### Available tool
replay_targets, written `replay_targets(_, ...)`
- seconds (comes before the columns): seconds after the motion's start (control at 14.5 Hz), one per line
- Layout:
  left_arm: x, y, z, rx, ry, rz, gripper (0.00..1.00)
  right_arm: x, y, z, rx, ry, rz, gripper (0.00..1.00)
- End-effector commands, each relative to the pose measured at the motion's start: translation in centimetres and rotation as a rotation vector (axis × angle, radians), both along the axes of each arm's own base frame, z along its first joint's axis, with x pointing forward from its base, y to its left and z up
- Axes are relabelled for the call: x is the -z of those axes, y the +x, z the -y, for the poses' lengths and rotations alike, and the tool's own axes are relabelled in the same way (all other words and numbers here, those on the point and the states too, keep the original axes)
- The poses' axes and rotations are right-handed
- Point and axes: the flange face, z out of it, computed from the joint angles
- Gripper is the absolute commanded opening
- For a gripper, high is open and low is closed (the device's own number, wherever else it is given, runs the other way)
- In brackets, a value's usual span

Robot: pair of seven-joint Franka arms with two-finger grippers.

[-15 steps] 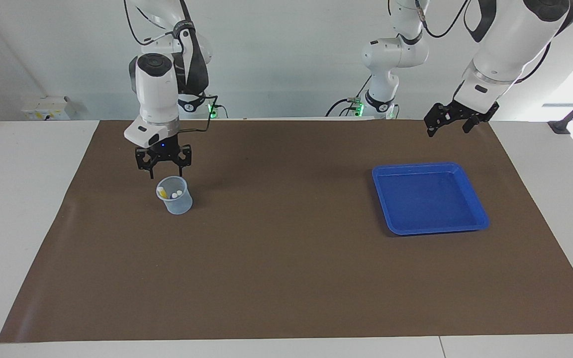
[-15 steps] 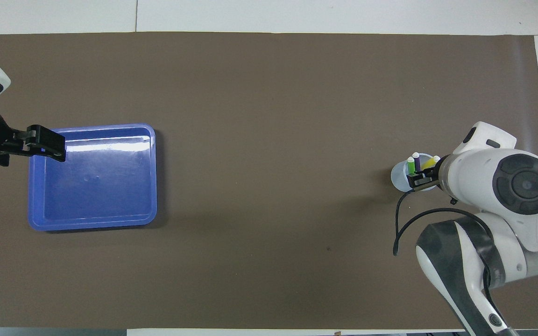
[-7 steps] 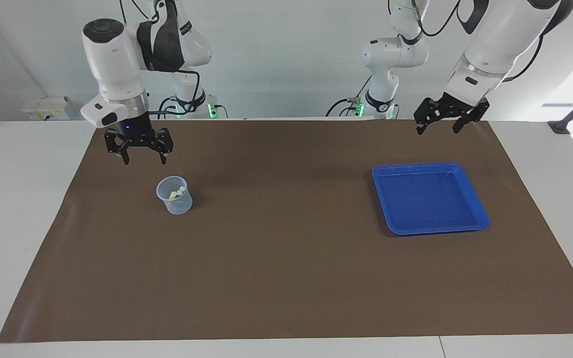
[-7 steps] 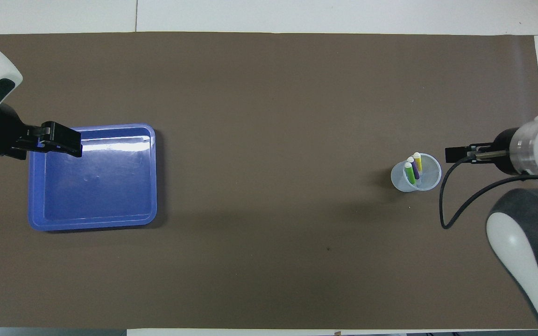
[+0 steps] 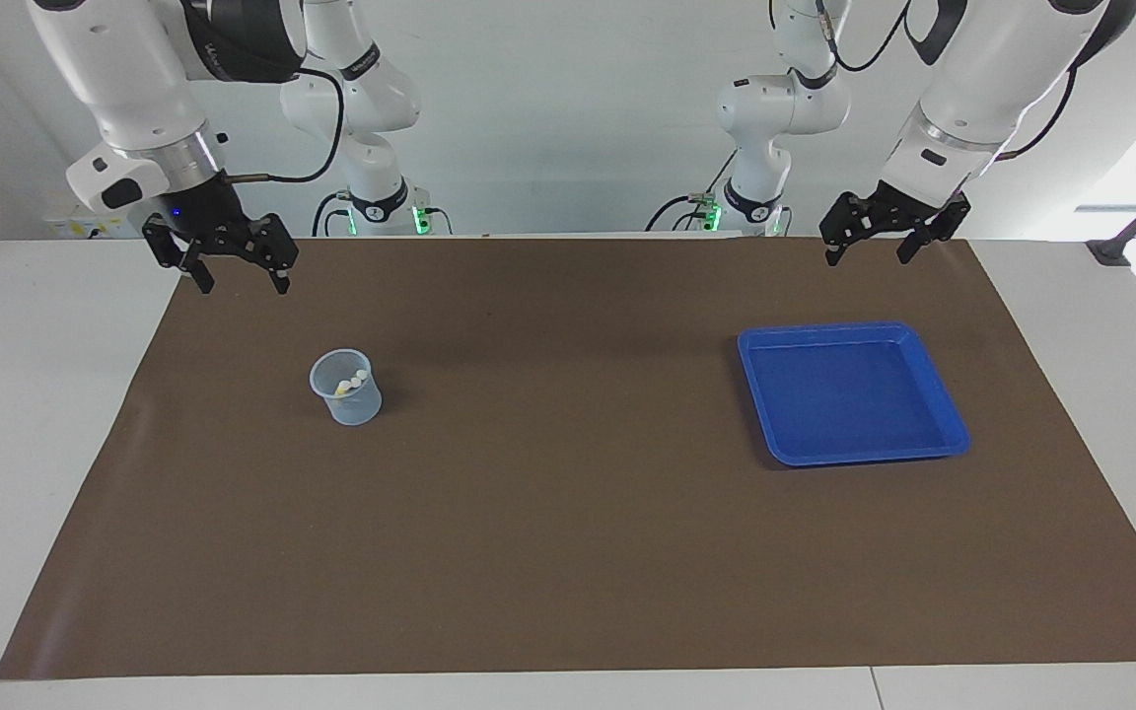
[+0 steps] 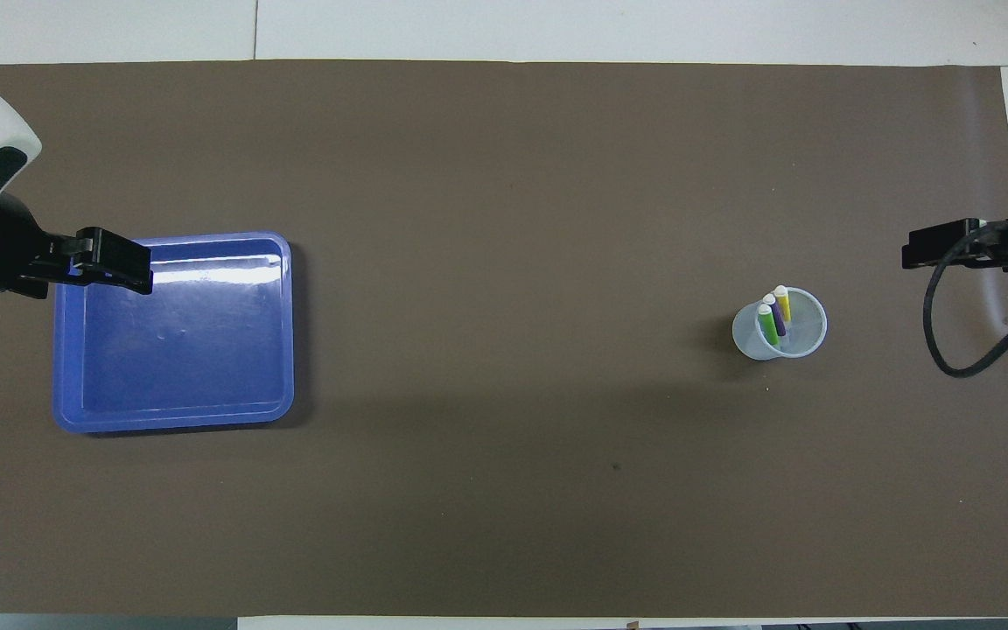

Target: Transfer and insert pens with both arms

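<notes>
**Three pens in the cup, both grippers raised and empty**

We saw a brown mat point(image 5: 568, 513) covering most of a white table point(image 5: 26, 394), with a plain pale wall point(image 5: 568, 108) rising at the robots' end. Two smaller white columns with green lights point(image 5: 371, 128) stood at that edge.

We took the clear plastic cup point(image 5: 346, 388) as our landmark. It stood upright on the mat, toward the right arm's end of the table. Inside it leaned the three pens point(image 6: 773, 317), yellow, purple and green, whitish ends up, close together against one wall of the cup. A blue tray point(image 5: 953, 434) lay flat on the mat, well apart from the cup, toward the left arm's end, and it held nothing.

The right gripper point(image 5: 238, 283) hung in the air over the mat's corner at the robots' end, clear of the cup, its fingers spread apart and holding nothing. The left gripper point(image 5: 866, 254) hung over the mat's edge at the robots' end, well apart from the cup, fingers likewise spread and empty. A black cable point(image 6: 972, 324) looped from the right wrist. Nothing stood between cup and tray.
</notes>
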Motion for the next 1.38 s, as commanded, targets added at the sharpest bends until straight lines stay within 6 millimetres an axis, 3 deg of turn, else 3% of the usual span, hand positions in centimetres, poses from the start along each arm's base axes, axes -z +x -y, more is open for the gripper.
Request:
replay_targets(0.0, -0.4, 0.2, -0.2, 0.014, 0.016, 0.011, 1.0, -1.2, 0.3, 0.0, 0.015, 0.021, -0.025, 1.0)
replay_targets(0.21, -0.4, 0.2, -0.3, 0.014, 0.025, 0.011, 1.0, -1.2, -0.6, -0.6, 0.009, 0.02, -0.052, 1.0)
replay_targets(0.83, -0.7, -0.1, -0.6, 0.011, 0.015, 0.026, 1.0, -1.2, -0.7, -2.5, 0.009, 0.015, -0.054, 1.0)
replay_targets(1.31, -0.7, -0.3, -1.3, -0.014, 0.018, 0.019, 1.0, -1.1, -0.6, -2.4, 0.016, 0.02, -0.048, 1.0)
